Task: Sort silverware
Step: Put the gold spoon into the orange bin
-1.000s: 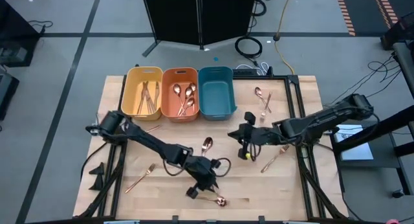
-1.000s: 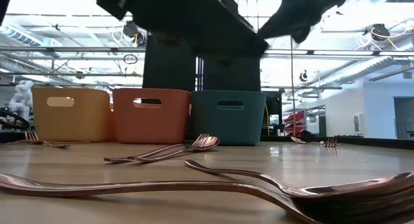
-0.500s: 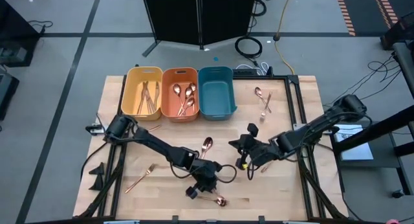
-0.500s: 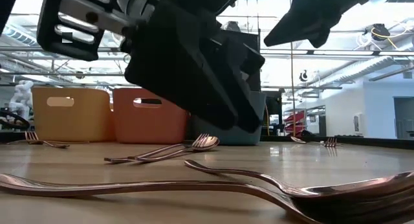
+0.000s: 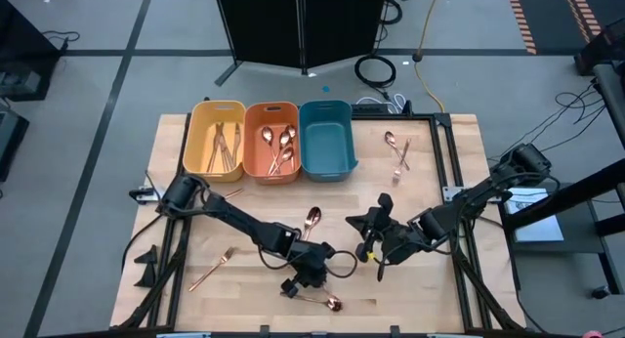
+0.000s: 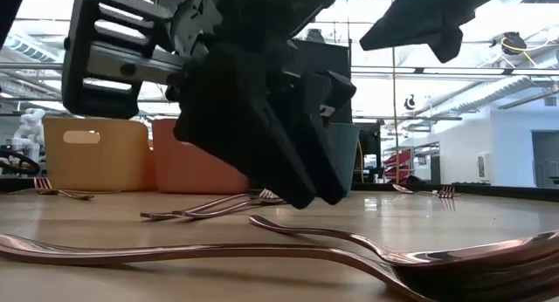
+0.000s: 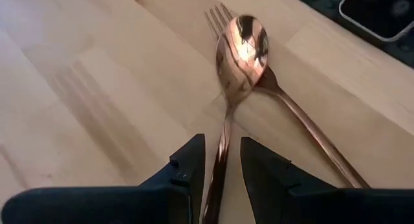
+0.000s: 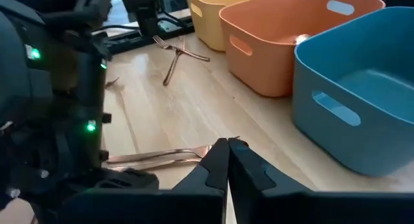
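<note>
high view: the left tool [image 5: 309,276] is lowered at the near middle of the wooden counter [image 5: 459,172], over a spoon [image 5: 322,301] lying near the front edge. the right tool [image 5: 376,242] hangs just beside it toward the right, empty. forks are seen in the yellow bin [image 5: 217,138], spoons in the orange bin [image 5: 272,143], and nothing in the teal bin [image 5: 326,138]. loose silverware is scattered: a spoon and fork pair [image 5: 312,220] in the middle, a fork [image 5: 212,268] at the near left, a spoon and a fork [image 5: 395,149] at the far right.

low view: the left arm's dark body fills the middle of the picture, close above the counter; two long handles [image 6: 175,250] lie across the foreground.

left wrist view: the spoon's handle [image 7: 220,166] is seen running between the two parted fingers [image 7: 187,162], its bowl [image 7: 244,49] lying over a fork [image 7: 284,101]. the jaws are set around the handle but are not seen pressed on it.

right wrist view: the right tool's fingers [image 8: 217,160] are clenched together on nothing, above the middle pair, with the bins beyond.

the step in hand is judged to be the pick-up of the near spoon. next, the jaws would need to be closed on the handle, the spoon lifted clear of the fork beneath, and carried to the orange bin.
</note>
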You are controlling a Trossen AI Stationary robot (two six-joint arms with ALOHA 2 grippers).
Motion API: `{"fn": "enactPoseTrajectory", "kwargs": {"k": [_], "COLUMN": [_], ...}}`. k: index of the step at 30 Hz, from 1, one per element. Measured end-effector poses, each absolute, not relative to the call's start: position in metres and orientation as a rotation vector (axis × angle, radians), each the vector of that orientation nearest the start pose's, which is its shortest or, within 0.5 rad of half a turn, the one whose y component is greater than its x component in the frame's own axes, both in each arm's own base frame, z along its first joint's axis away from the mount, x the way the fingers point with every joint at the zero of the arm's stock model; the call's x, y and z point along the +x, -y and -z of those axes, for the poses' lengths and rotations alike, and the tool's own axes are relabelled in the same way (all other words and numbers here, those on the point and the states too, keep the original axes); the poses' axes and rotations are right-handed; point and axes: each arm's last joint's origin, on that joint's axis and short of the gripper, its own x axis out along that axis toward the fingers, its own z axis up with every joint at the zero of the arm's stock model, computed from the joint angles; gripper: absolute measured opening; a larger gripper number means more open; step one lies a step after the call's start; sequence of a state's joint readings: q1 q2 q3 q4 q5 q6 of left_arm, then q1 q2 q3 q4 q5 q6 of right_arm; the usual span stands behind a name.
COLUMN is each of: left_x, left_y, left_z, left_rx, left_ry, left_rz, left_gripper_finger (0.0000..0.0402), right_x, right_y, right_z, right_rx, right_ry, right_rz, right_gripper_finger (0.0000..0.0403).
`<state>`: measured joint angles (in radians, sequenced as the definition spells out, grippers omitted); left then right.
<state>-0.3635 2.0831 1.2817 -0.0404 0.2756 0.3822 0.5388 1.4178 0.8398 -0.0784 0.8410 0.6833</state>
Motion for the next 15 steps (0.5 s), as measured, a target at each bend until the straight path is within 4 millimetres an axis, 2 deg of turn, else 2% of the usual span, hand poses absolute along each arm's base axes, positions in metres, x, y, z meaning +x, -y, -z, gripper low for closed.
{"fn": "enactPoseTrajectory", "kwargs": {"k": [9, 15], "left_x": [0.397, 0.397], "left_y": [0.161, 0.161], "left_z": [-0.110, -0.109], "left_rx": [0.356, 0.327], "left_ry": [-0.773, -0.805], "left_rz": [0.749, 0.703], "left_gripper_finger": [0.0095, 0.0087], "right_x": [0.261, 0.262], "right_y": [-0.131, -0.131], "right_z": [-0.234, -0.238], "right_rx": [0.231, 0.206], "right_ry": [-0.330, -0.299], "right_rz": [0.419, 0.416], "right_gripper_finger": [0.0000, 0.0000]}}
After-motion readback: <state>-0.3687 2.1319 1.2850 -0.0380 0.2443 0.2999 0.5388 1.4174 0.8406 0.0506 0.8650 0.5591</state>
